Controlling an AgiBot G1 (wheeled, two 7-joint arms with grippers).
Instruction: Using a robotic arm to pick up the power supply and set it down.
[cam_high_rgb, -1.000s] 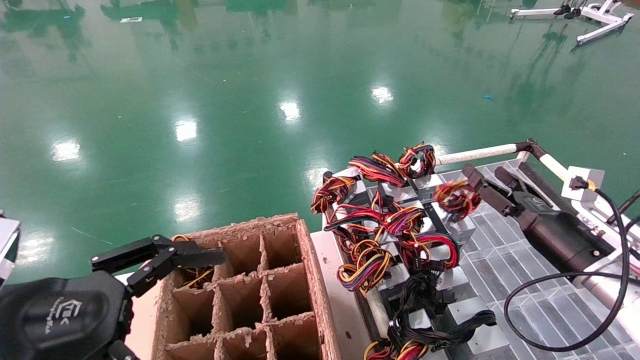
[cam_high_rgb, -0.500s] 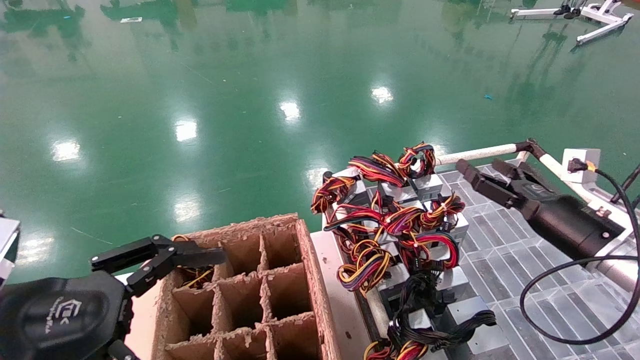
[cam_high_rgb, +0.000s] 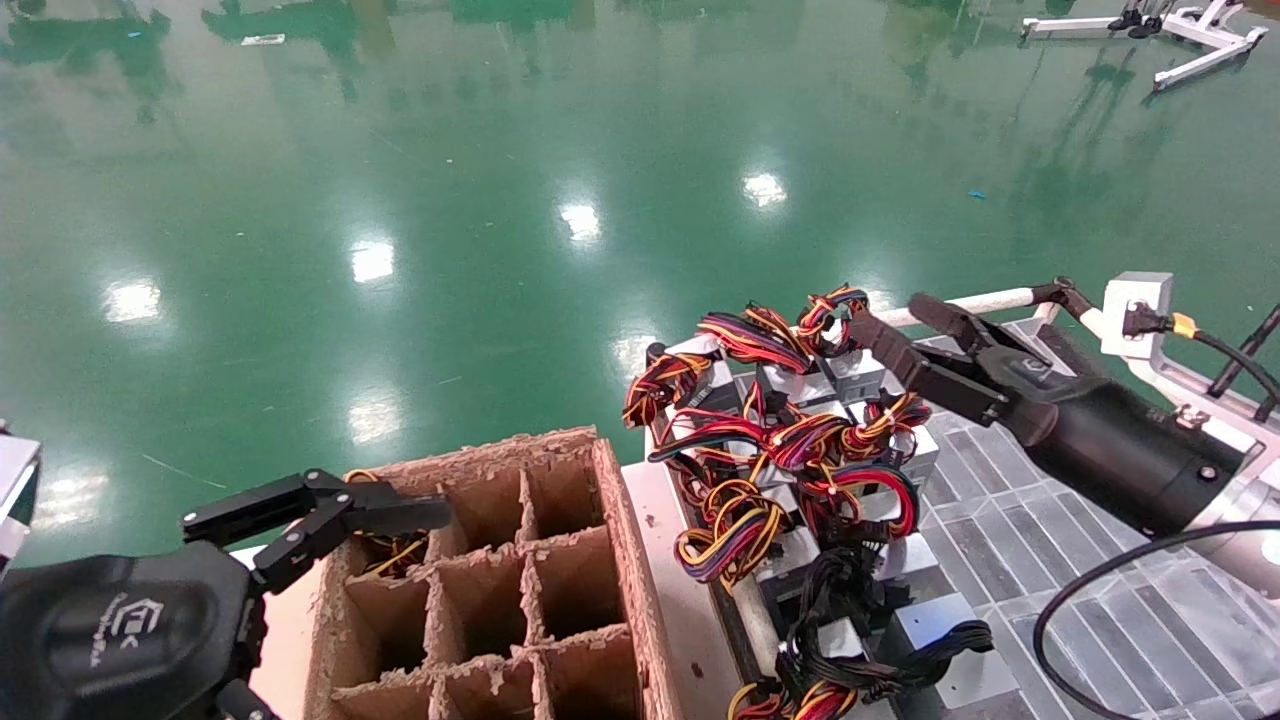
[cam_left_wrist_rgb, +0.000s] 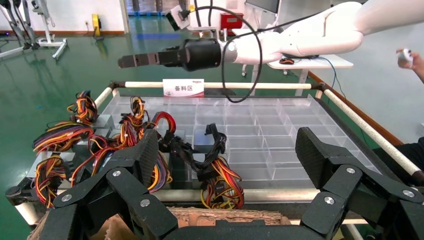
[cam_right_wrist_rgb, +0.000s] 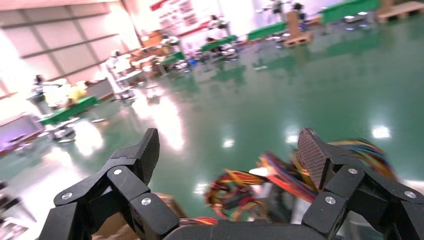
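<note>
Power supply (cam_high_rgb: 905, 440): we see a small grey box under looped red-yellow-black wires, among others on the tray (cam_high_rgb: 1010, 540).
Right gripper (cam_high_rgb: 905, 335): fingers apart, empty, above the pile.
Left gripper (cam_high_rgb: 330, 515): spread, parked by the carton (cam_high_rgb: 620, 530).

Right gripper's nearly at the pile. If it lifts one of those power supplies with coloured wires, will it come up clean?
Probably not clean. The power supply near the open right gripper looks a rigid metal box, likely heavy for its size. Its wire bundle is floppy and sits close to neighbouring loops, so it may snag or drag them.
</note>
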